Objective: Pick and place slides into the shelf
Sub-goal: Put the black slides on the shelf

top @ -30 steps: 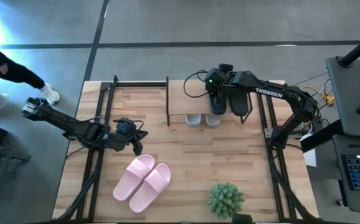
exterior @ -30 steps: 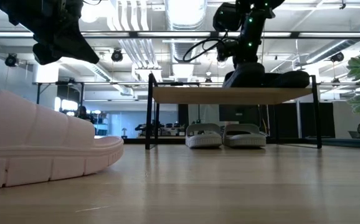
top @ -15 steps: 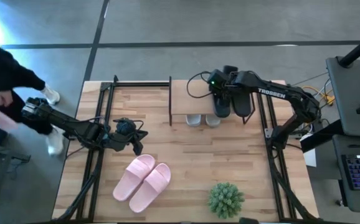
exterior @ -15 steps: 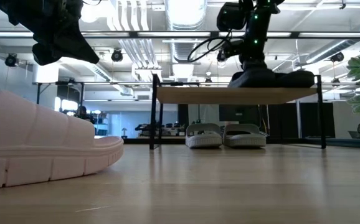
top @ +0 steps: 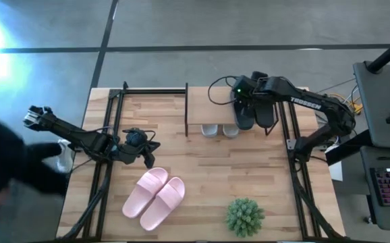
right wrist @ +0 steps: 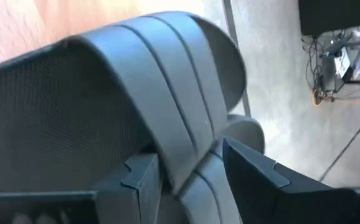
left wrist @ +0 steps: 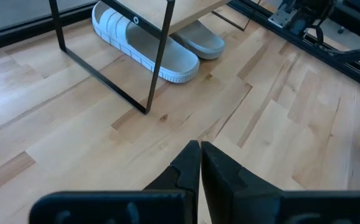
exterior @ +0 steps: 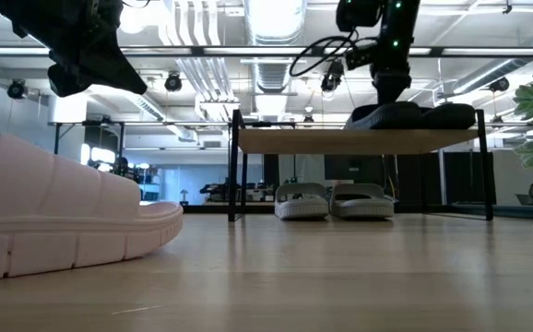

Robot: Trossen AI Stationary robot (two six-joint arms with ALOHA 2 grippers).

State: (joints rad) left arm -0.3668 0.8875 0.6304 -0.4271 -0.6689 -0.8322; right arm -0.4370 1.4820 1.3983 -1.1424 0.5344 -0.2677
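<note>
The shelf (top: 208, 108) stands at the table's far edge, just right of centre. A pair of black slides (top: 256, 115) lies on its plank top, soles down. Under it a grey-white pair (top: 220, 130) rests on the table. A pink pair (top: 154, 196) lies near the table's front, left of centre. My right gripper (right wrist: 189, 165) is open above the left black slide, a finger on either side of its strap (right wrist: 167, 118). My left gripper (left wrist: 200, 155) is shut and empty above the table's left part. My right gripper comes at the black slide from above, slanting down, with the strap's raised edge (right wrist: 181, 163) between its open fingers. I cannot tell whether either finger touches the strap. The slide lies flat on the shelf's top (exterior: 340, 140).
A small green plant (top: 243, 216) stands at the table's near edge, right of centre. Black frame rails run along both sides of the table. A person in dark clothes (top: 9, 169) is just beyond the table's left edge. Bare wood lies between the shelf and the pink pair.
My right gripper has gone toward the table's right edge and a little up. The shelf has slid along the table toward the right edge, carrying the black slides on top. The grey-white pair under it has stayed put. The person at the left has moved nearer.
</note>
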